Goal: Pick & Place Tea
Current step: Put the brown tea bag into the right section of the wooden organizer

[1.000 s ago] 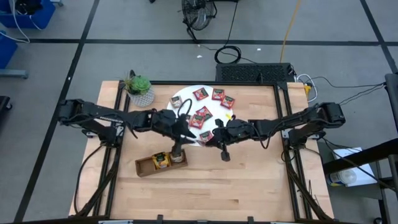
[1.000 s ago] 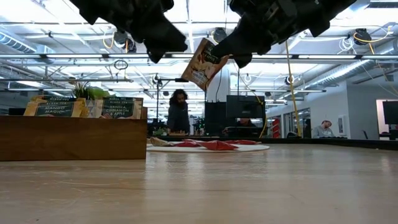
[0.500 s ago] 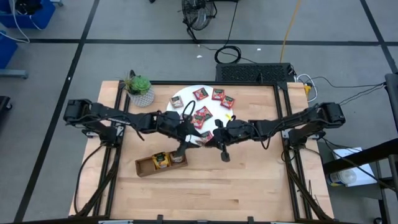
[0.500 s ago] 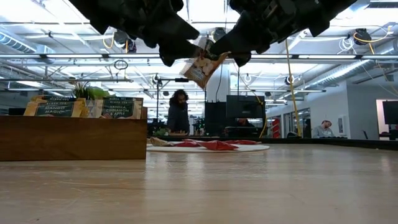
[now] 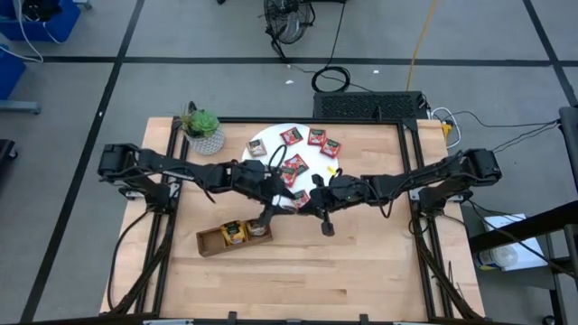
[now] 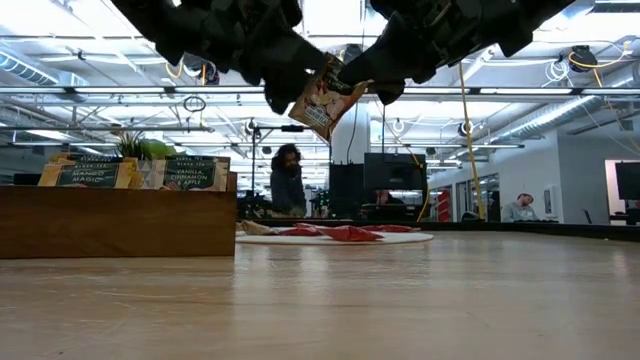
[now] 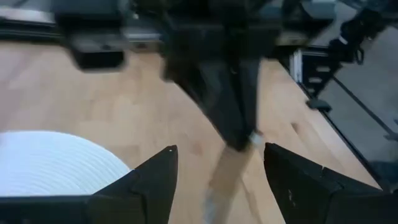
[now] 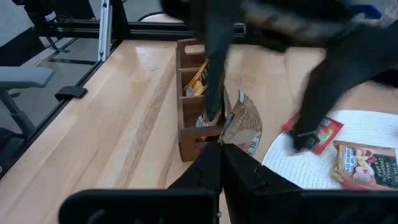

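Grey workshop floor crossed by dark lines surrounds the pale wooden surface [image 5: 361, 271], which fills the middle of the high view. Two dark arms reach inward from the picture's left and right and meet near the centre. Behind them, toward the upper middle, a white round disc [image 5: 271, 137] carries most of the small red square tea sachets [image 5: 316, 137], and a small green potted plant [image 5: 202, 129] stands at the upper left corner. Lower left of centre lies a long brown wooden tray [image 5: 209, 242] with a few sachets already standing in it.

In the low view, one grey-brown tea sachet [image 6: 322, 100] hangs tilted in the air, above the surface and between the two arms. The right gripper [image 6: 352, 78] is clamped together on its upper corner. The left gripper [image 6: 292, 88] has its fingers apart, one on either side of the sachet's lower left portion, without pinching it.

So this looks like a handover: the sachet sits inside the left gripper's gap, its long axis slanting down toward the left arm, which is also the arm nearer the tray.
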`<state>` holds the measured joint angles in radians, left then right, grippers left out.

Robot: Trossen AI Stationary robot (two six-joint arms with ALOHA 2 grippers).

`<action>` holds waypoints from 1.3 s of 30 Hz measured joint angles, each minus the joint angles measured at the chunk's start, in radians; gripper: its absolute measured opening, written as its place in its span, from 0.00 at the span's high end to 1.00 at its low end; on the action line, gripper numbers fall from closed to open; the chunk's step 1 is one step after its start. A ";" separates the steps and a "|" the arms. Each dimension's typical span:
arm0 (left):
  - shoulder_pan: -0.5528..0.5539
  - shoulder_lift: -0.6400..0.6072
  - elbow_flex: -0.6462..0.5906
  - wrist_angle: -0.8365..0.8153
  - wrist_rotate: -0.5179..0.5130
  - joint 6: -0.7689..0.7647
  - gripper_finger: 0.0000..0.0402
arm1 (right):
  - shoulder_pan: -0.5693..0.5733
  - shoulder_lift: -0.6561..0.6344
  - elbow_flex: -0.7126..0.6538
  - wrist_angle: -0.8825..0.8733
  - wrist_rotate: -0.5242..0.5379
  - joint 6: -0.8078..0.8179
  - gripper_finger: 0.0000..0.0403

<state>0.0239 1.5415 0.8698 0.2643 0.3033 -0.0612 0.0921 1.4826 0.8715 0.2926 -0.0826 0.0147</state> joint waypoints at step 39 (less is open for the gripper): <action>-0.122 -0.099 -0.002 -0.120 -0.285 0.077 0.95 | 0.002 0.027 0.000 0.024 -0.013 -0.003 0.99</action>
<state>-0.0981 1.4428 0.8677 0.1442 0.0183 0.0155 0.0937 1.5093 0.8715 0.3163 -0.0953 0.0113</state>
